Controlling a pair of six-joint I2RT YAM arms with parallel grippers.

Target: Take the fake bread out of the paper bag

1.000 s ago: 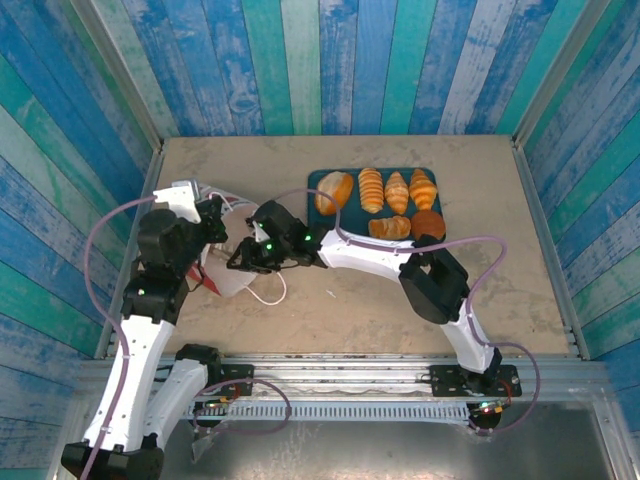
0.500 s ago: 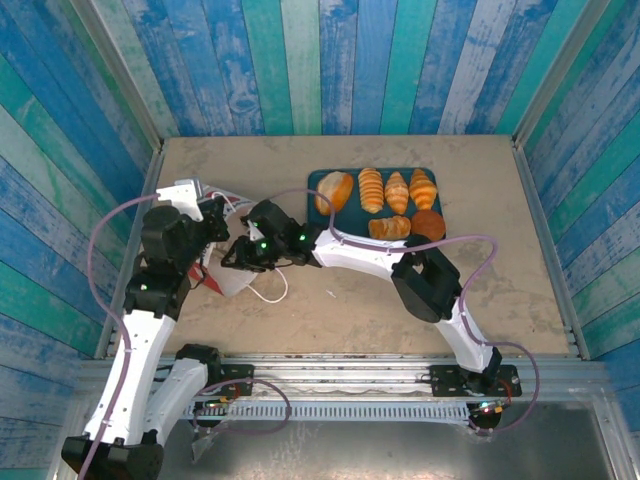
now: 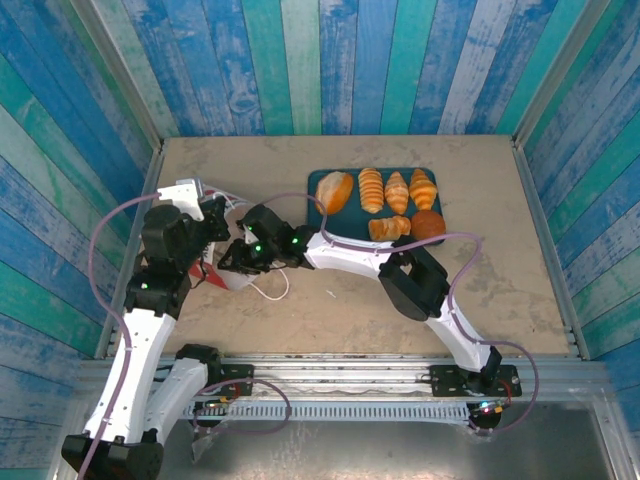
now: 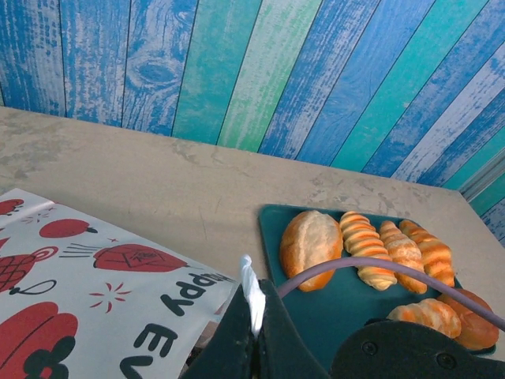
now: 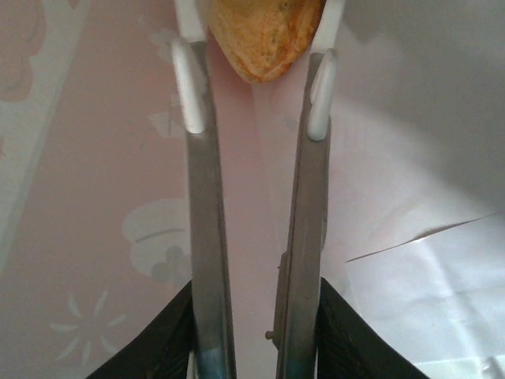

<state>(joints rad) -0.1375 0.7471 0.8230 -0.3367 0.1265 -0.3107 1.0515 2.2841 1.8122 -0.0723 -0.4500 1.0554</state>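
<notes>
Golden-orange toy bread [image 3: 397, 192] lies in six pieces on a dark teal tray [image 4: 331, 304] at the far middle of the sandy table [image 3: 330, 320]. The back row has a smooth oval loaf and three ridged croissants. The front row has a smaller ridged roll and a darker round bun, and these two touch each other.

One more bread piece [image 5: 264, 31] is inside the paper bag [image 3: 235, 282], seen through the right wrist camera. Its rounded end is yellow-orange with a finely speckled surface, and it sits between the two pale pads [image 5: 192, 95] of the right gripper [image 5: 256, 87]. The jaws stand partly apart and are still closing around it. Behind it is the bag's inner wall, lit pink, with faint printed shapes showing through the paper.

The bag sits on the left part of the table, well apart from the tray. In the overhead view the right gripper [image 3: 235, 258] reaches into its mouth from the right. The bag is white, and the left wrist camera shows a panel [image 4: 87, 308] printed with red shapes and black lettering. A thin white cord loop trails from it onto the table.

The left gripper [image 4: 254, 324] is on the bag's far left side with its jaws together, pinching a white strip of the bag's edge that stands upright between the fingertips.
</notes>
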